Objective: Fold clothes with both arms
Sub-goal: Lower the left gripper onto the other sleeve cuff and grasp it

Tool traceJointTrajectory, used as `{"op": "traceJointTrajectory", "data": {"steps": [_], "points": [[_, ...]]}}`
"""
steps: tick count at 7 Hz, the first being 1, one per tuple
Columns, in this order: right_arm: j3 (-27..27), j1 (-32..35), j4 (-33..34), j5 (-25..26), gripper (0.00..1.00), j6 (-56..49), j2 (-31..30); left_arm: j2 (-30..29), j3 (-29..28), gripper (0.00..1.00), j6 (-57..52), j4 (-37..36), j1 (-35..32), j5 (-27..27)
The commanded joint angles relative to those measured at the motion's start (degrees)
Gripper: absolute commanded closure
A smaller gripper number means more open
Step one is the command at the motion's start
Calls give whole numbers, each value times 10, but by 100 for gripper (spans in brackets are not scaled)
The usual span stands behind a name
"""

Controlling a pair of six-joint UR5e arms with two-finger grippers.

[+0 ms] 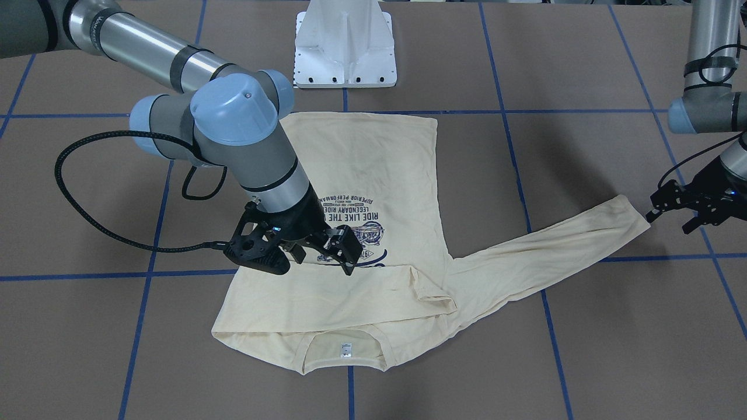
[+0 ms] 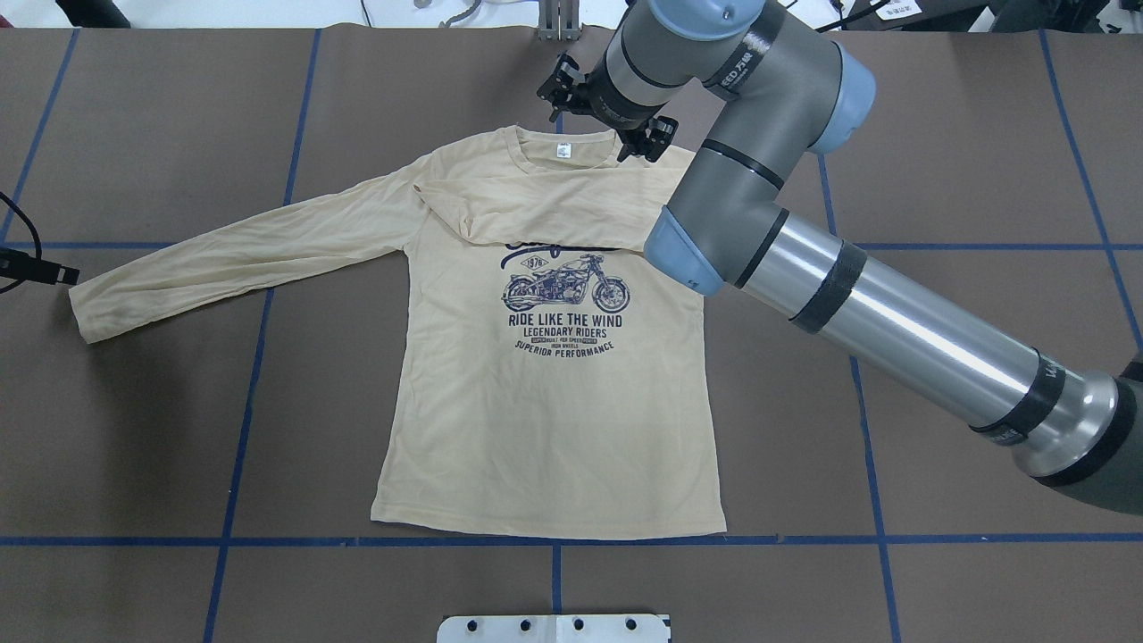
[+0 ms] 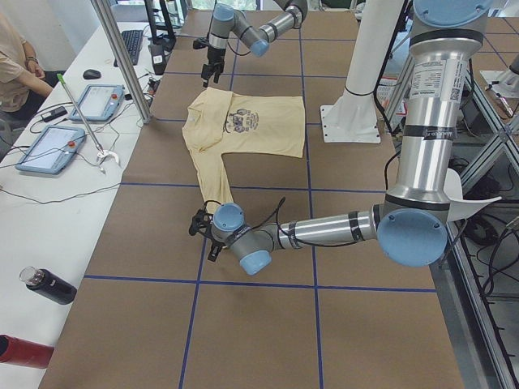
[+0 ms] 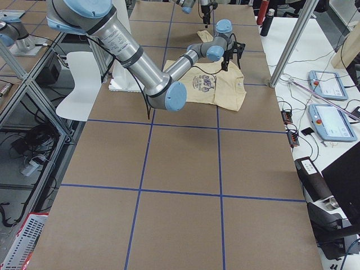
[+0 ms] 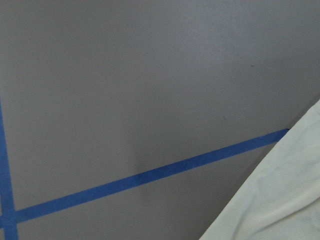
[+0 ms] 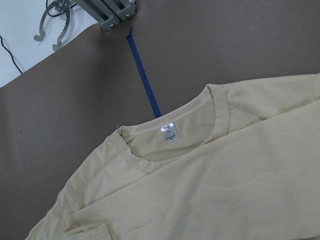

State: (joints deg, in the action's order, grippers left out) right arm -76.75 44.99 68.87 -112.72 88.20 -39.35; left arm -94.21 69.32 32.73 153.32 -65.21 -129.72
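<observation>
Cream long-sleeved T-shirt [image 2: 554, 429] lying flat, print up, at the centre of the brown table [image 2: 134, 402].

In the overhead view the shirt's long axis runs top to bottom, with the collar toward the top edge and the hem toward the bottom. The right arm [image 2: 893, 321] comes in from the lower right and slants up to the collar. One sleeve [image 2: 241, 259] stretches out to the left, dipping slightly, with its cuff near the left edge. The other sleeve [image 2: 554, 210] is folded across the chest and covers the top of the motorcycle print. In the front-facing view the right gripper [image 1: 324, 254] hangs over the print at frame centre, its jaws wide and holding nothing. The left gripper [image 1: 671, 217], at the right edge, sits just beside the cuff with its jaws apart and empty. A small white neck label [image 2: 563, 151] shows inside the collar.
</observation>
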Motion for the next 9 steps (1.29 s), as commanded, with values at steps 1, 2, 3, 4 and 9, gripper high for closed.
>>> {"op": "traceJointTrajectory", "data": {"steps": [1, 2, 3, 4, 9], "points": [[-3, 1, -1, -2, 1, -8, -6, -6, -8, 40, 8, 2, 10, -1], [-3, 1, -1, -2, 1, -8, -6, -13, -17, 41, 8, 2, 10, -1], [-3, 1, -1, -2, 1, -8, -6, -13, -17, 41, 8, 2, 10, -1], [-3, 1, -2, -2, 1, -8, -6, -14, -16, 41, 8, 2, 10, -4], [-3, 1, -2, -2, 1, -7, -7, -12, -18, 41, 7, 2, 11, -11]]}}
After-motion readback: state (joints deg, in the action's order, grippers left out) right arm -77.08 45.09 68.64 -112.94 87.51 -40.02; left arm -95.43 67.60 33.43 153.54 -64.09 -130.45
